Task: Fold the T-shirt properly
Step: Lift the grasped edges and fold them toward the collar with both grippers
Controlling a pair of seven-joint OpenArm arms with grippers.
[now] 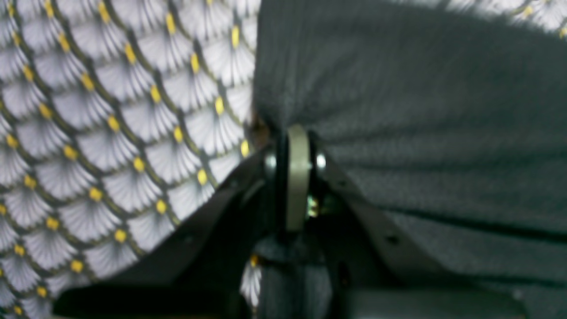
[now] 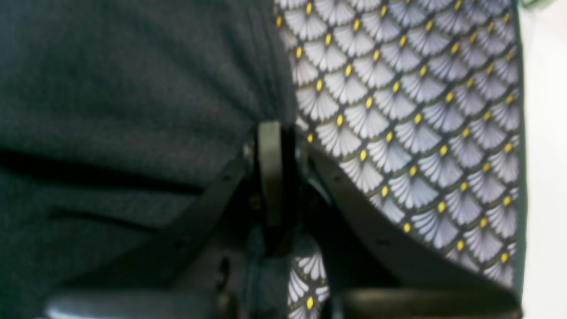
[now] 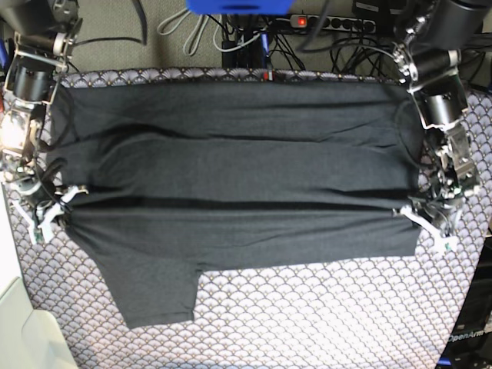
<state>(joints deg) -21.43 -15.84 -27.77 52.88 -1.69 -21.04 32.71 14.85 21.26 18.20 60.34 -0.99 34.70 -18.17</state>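
Note:
The dark charcoal T-shirt (image 3: 231, 169) lies spread wide across the table, with long creases running left to right and one sleeve (image 3: 154, 292) pointing toward the front left. My left gripper (image 3: 415, 214) is shut on the shirt's right edge. In the left wrist view its jaws (image 1: 294, 146) pinch a bunched edge of the T-shirt (image 1: 421, 110). On the opposite side, my right gripper (image 3: 58, 201) is shut on the left edge. The right wrist view shows those jaws (image 2: 272, 133) closed on gathered fabric of the T-shirt (image 2: 124, 88).
A scallop-patterned lilac-grey cloth (image 3: 323, 323) with yellow dots covers the table under the shirt. Cables and a power strip (image 3: 338, 23) lie behind the table. A white object (image 3: 23, 330) sits at the front left corner. The cloth's edge (image 2: 520, 133) borders a white surface.

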